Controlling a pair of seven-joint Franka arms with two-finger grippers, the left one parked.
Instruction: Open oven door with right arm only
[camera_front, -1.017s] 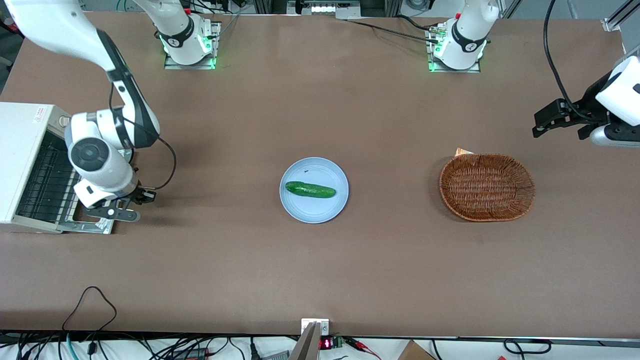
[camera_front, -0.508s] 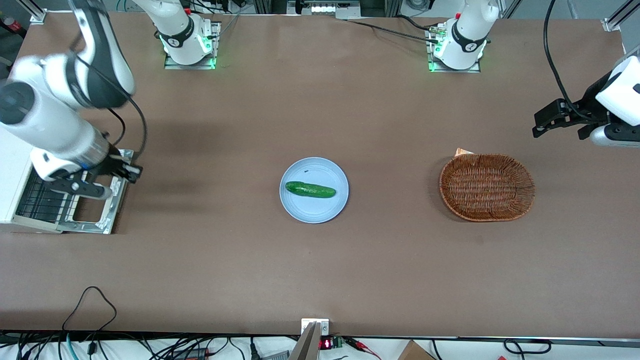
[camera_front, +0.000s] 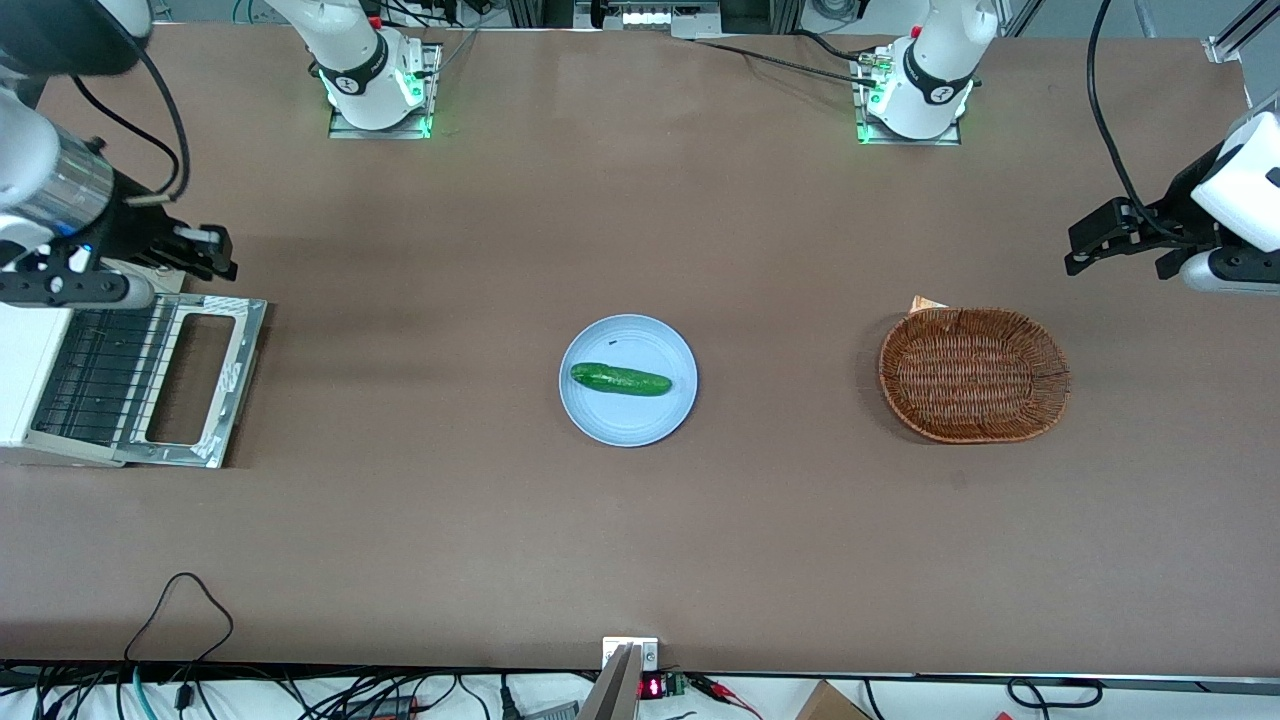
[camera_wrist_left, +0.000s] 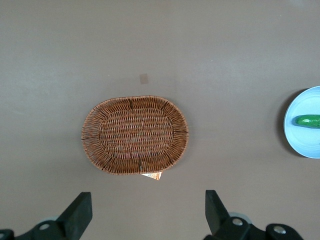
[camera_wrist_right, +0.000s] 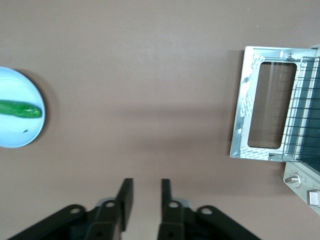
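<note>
The oven door (camera_front: 195, 378) lies folded down flat on the desk (camera_front: 640, 520) in front of the white toaster oven (camera_front: 30, 370), its wire rack (camera_front: 95, 375) exposed. The hand (camera_front: 200, 252) hovers above the desk just beside the oven, farther from the front camera than the door, fingers (camera_wrist_right: 126, 196) slightly parted, grasping nothing.

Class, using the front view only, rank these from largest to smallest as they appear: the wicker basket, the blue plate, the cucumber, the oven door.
1. wicker basket
2. oven door, lying open and flat
3. blue plate
4. cucumber, on the plate

The right arm's hand hangs above the table, farther from the camera than the door.
</note>
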